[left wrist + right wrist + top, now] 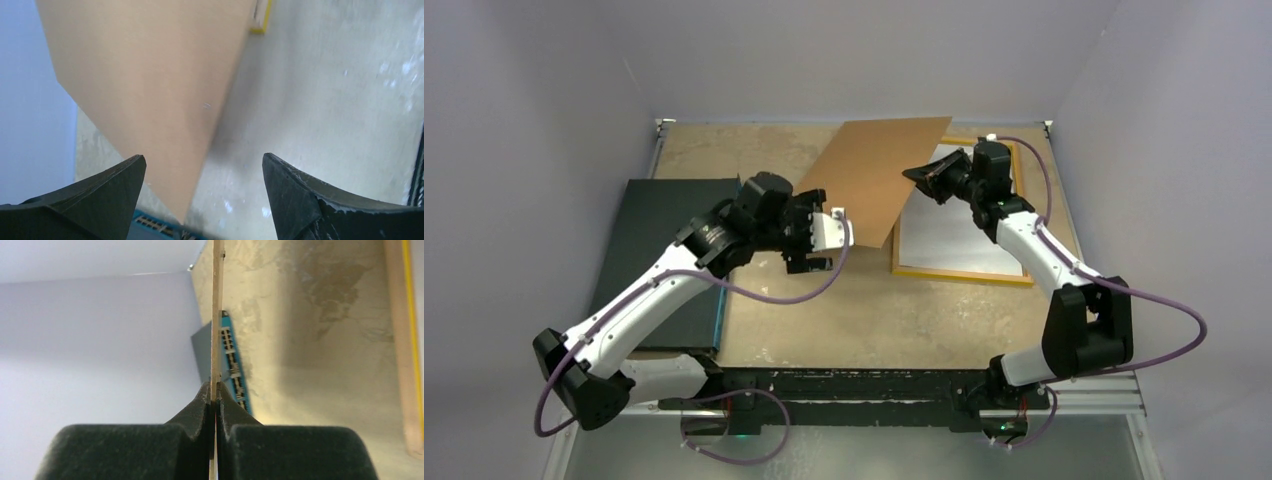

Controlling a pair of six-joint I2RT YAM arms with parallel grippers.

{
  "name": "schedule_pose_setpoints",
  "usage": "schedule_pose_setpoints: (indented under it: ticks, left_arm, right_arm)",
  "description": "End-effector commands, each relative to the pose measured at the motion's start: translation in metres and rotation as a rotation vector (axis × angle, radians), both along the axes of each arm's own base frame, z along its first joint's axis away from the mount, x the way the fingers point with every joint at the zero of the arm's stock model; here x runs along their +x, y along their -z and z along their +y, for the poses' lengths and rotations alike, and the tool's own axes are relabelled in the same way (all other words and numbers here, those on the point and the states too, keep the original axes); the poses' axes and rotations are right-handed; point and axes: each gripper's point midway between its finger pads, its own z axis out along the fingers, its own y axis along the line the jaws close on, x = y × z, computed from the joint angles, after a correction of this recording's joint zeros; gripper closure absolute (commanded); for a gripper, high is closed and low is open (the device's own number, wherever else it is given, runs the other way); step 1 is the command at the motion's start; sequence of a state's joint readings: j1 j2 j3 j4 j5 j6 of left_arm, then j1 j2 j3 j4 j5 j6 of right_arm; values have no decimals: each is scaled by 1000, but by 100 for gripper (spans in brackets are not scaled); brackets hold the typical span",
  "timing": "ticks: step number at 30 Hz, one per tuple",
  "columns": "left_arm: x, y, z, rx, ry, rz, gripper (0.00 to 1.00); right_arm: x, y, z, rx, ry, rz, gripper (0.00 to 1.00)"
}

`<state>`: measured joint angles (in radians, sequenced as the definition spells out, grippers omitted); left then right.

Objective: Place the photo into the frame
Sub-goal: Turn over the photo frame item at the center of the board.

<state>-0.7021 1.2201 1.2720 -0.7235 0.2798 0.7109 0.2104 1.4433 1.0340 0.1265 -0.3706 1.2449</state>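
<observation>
Two arms work over the table (844, 320). A flat black panel (659, 215) lies left of the brown backing board (884, 170), which hangs tilted. Right of the board, partly under it, the frame (964, 274) lies flat; whether the pale surface inside is the photo I cannot tell. The right gripper (215, 400) is clamped on the board's right edge. The left gripper (822, 240) is spread apart at the board's lower corner.

A brown backing board (879, 180) is held tilted above the surface (824, 320) by the right fingers (921, 178) at its right edge. The frame (964, 273) is laid flat partly beneath it. The left fingers (812, 263) are seen beside the board's lower corner.
</observation>
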Motion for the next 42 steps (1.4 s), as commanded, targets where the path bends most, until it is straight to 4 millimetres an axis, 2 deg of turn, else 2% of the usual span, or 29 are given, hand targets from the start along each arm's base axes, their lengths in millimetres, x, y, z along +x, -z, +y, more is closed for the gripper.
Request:
schedule_pose_setpoints:
  ticks: [1,8,11,14,17,20,22,23,26,28,29,32,36,40,42]
  left_arm:
    - [2,14,17,151,24,-206,14]
    - [23,-30,4,98,-29,-519,21]
    - [32,-30,9,142,-50,-622,28]
    - [46,-41,21,159,-139,-740,43]
    - [45,-49,23,144,-148,-780,62]
    - [43,-58,22,125,-137,-809,96]
    - [44,-66,22,113,-146,-813,100]
    - [44,-71,22,108,-151,-815,100]
    - [44,-88,24,73,-177,-837,100]
    - [44,-99,26,60,-193,-866,100]
    - [44,-101,28,63,-198,-874,100]
    - [42,-107,28,64,-183,-899,100]
    - [35,-119,26,50,-138,-900,100]
    - [26,-117,26,77,-78,-889,100]
    - [23,-117,27,92,-57,-884,100]
  right_arm:
    - [11,-83,14,201,20,-138,100]
    - [7,-101,28,243,-11,-140,100]
    - [2,-106,28,247,-22,-149,100]
    - [-6,-108,28,251,-40,-154,100]
    - [-10,-107,29,248,-51,-153,100]
    - [-18,-96,35,214,-117,-143,100]
    - [-29,-88,42,178,-211,-154,99]
    - [-35,-84,45,160,-257,-153,92]
    - [-45,-78,42,39,-345,-220,46]
    - [-55,-67,39,-60,-413,-256,27]
    - [-62,-63,38,-89,-455,-278,22]
    - [-78,-59,33,-190,-568,-384,13]
    - [-98,-60,20,-405,-707,-579,9]
    - [-90,-68,-8,-686,-613,-751,7]
    - [-90,-61,-14,-787,-600,-866,8]
